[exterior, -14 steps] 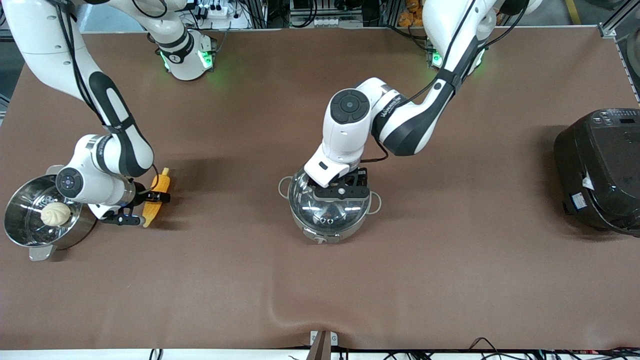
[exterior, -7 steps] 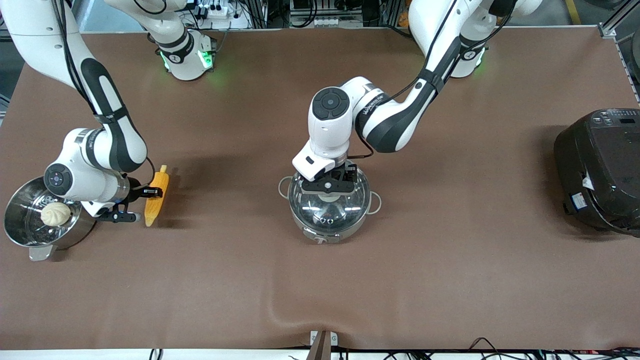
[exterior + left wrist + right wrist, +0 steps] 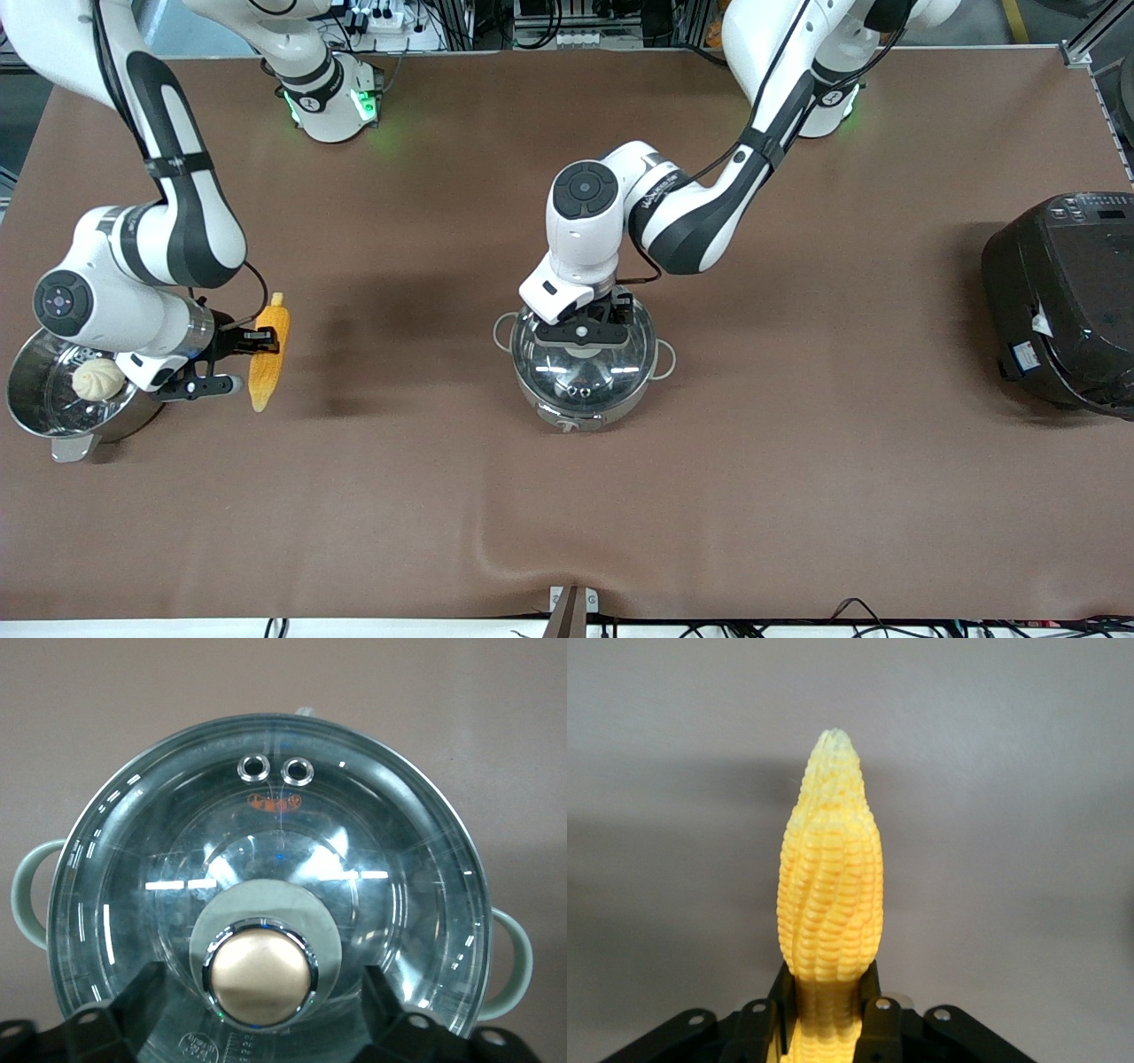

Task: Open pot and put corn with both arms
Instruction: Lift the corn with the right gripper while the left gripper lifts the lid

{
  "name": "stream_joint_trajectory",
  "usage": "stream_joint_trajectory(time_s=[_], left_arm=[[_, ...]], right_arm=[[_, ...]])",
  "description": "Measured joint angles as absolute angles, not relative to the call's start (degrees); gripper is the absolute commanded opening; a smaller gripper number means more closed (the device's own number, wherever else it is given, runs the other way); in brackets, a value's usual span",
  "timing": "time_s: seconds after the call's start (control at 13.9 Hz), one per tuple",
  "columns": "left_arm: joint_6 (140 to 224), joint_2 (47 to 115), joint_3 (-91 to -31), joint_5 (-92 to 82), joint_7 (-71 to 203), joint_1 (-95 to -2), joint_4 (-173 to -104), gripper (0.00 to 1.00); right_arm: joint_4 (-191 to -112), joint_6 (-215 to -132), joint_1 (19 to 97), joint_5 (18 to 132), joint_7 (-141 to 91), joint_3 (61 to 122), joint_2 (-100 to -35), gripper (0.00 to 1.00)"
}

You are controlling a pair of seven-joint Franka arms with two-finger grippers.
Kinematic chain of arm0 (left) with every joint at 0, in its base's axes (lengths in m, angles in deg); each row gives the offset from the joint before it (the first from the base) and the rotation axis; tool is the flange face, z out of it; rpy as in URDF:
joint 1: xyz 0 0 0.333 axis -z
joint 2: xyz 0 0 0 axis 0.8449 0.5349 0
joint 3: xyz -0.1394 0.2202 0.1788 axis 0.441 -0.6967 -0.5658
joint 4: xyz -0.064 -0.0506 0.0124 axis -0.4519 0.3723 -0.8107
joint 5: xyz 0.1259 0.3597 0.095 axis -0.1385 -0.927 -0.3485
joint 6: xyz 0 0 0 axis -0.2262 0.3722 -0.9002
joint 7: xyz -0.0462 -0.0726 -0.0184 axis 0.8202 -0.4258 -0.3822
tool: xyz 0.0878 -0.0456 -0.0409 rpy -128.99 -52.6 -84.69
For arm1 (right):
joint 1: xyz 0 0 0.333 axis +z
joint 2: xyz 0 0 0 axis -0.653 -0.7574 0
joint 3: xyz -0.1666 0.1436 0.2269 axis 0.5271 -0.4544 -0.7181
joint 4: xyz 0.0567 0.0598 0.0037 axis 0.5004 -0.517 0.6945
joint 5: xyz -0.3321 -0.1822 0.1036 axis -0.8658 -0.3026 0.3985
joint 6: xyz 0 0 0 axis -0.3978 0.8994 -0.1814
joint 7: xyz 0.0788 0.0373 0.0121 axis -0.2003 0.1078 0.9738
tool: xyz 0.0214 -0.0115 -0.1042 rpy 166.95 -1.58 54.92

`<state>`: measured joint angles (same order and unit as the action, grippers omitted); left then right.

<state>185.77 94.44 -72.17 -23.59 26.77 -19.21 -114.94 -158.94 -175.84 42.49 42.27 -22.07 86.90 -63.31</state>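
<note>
Pot mid-worktop, corn held near the right arm's end

The pot (image 3: pixel 585 363) stands on the worktop (image 3: pixel 797 496) with its lid (image 3: pixel 266 895) on; the left hand (image 3: pixel 580 330) sits over the lid, a finger on each side of the knob (image 3: pixel 261 983). The right hand (image 3: pixel 232 359) grips the corn (image 3: pixel 268 363) above the worktop, beside the steamer pot (image 3: pixel 53 416), which holds a bun (image 3: pixel 97 378). A rice cooker (image 3: pixel 1063 301) stands on the left arm's side.

Lighting: bright, even, overhead. Soft shadows on surface (image 3: pixel 567 496) beside the arms. Glare streaks across lid (image 3: pixel 266 859) under left tool (image 3: pixel 259 1028). Focus sharp throughout.
</note>
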Motion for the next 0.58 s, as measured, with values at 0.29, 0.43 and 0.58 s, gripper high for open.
stream_joint_trajectory(time_s=[0.29, 0.43, 0.58], left_arm=[[185.77, 94.44, -72.35, -23.59, 24.95, -19.24, -114.64, 0.0], [185.77, 94.45, -72.35, -23.59, 24.27, -19.24, -114.63, 0.0], [185.78, 94.45, -72.36, -23.59, 23.0, -19.24, -114.43, 0.0]], right_arm=[[-153.37, -170.32, 46.06, 42.31, -22.11, 86.76, -62.55, 0.0], [-151.04, -168.33, 47.56, 42.35, -22.18, 86.72, -62.53, 0.0], [-149.73, -167.78, 49.45, 42.96, -23.12, 86.68, -62.52, 0.0]])
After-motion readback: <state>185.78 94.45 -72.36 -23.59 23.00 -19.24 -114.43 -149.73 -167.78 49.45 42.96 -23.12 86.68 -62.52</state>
